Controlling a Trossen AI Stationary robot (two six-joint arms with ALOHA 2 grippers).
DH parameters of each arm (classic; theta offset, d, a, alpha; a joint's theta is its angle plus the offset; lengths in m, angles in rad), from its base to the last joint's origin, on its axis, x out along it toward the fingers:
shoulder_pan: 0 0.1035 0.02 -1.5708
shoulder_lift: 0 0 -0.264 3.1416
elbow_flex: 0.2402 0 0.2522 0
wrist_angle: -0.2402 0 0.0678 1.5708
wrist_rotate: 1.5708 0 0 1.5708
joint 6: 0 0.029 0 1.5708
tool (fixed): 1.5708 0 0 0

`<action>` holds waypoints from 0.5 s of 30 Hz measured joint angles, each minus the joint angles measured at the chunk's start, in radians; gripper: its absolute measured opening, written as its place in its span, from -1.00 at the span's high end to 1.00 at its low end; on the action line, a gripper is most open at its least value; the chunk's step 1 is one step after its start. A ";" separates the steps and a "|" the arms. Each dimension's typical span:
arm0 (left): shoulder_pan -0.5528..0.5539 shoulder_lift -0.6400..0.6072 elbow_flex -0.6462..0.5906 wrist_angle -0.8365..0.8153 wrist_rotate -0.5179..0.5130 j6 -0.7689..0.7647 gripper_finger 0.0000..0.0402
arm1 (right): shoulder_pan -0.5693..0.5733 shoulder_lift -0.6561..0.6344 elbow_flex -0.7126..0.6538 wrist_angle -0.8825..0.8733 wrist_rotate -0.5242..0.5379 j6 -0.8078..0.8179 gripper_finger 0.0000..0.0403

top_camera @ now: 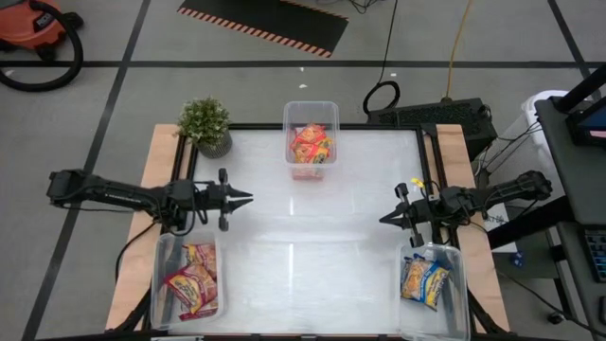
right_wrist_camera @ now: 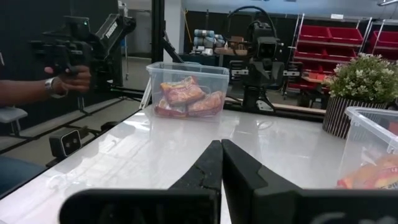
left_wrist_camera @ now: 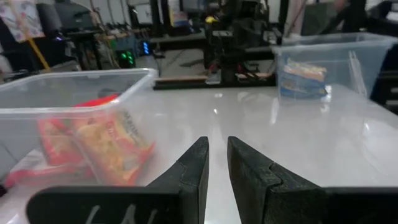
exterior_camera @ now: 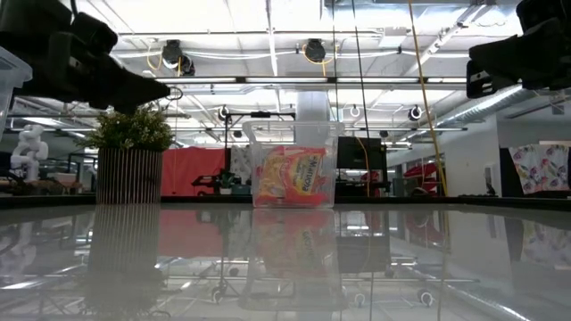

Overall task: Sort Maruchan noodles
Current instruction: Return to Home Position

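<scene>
The noodle packets all lie inside three clear bins. Red-orange ones fill the far middle bin (top_camera: 311, 142) (exterior_camera: 293, 176) (left_wrist_camera: 93, 146). Red-and-white ones sit in the near left bin (top_camera: 192, 281) (right_wrist_camera: 186, 94). Yellow-blue ones are in the near right bin (top_camera: 425, 281) (left_wrist_camera: 303, 78). My left gripper (top_camera: 246, 199) (left_wrist_camera: 217, 155) hovers over the table's left part, pointing right, its fingers nearly together and holding nothing. My right gripper (top_camera: 383, 220) (right_wrist_camera: 221, 149) hovers over the right part, pointing left, shut and empty.
A potted plant (top_camera: 205, 125) (exterior_camera: 129, 160) stands at the far left corner. The glossy white table top (top_camera: 312, 246) lies bare between the bins. In the right wrist view a person's hand (right_wrist_camera: 65, 73) holds a device beyond the table's near side.
</scene>
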 joint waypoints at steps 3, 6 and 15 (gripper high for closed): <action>0.024 -0.024 -0.021 0.006 0.000 -0.012 0.68 | 0.000 0.000 0.000 -0.001 0.000 -0.006 1.00; 0.033 -0.043 -0.021 -0.006 0.000 -0.019 0.68 | 0.000 0.000 0.000 -0.002 0.000 -0.018 1.00; 0.025 -0.121 -0.021 -0.068 0.000 -0.012 0.68 | 0.000 -0.012 -0.002 -0.006 0.003 -0.053 1.00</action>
